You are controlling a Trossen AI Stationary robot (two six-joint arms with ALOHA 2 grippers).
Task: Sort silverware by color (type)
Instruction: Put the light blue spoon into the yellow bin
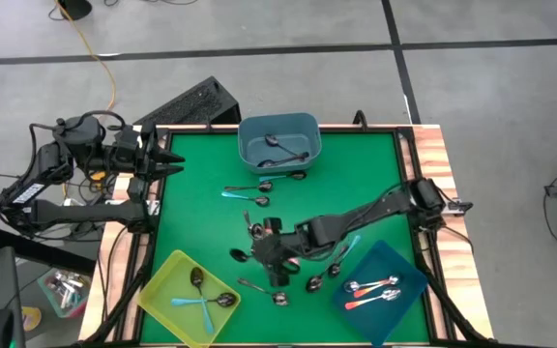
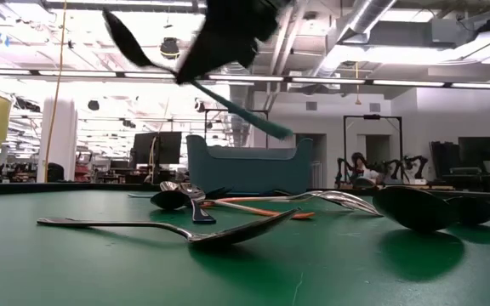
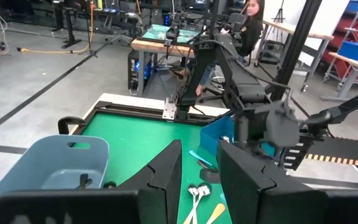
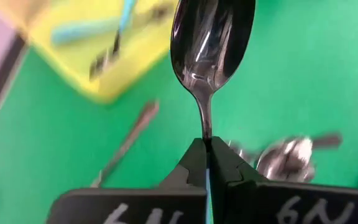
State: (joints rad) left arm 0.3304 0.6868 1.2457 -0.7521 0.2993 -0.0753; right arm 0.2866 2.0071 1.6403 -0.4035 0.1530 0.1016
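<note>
Nearest the low camera, a dark plain-metal spoon (image 2: 185, 229) lies flat on the green table (image 2: 330, 272), with more spoons and an orange-red handle (image 2: 262, 208) scattered just behind it. Above them the right gripper (image 4: 207, 149) hangs over the middle of the table, its fingers pressed together on the neck of a teal-handled spoon (image 4: 211, 43), whose shiny bowl sticks out past the fingertips and whose teal handle (image 2: 245, 110) slants down behind the gripper. In the high view this gripper (image 1: 271, 246) sits between the yellow bin (image 1: 190, 295), which holds teal-handled spoons, and the dark blue bin (image 1: 387, 290), which holds orange-red-handled ones. At the far edge, the grey-blue bin (image 1: 278, 145) holds dark spoons. Off the table's left corner the left gripper (image 1: 174, 159) waits with its fingers partly spread, holding nothing.
</note>
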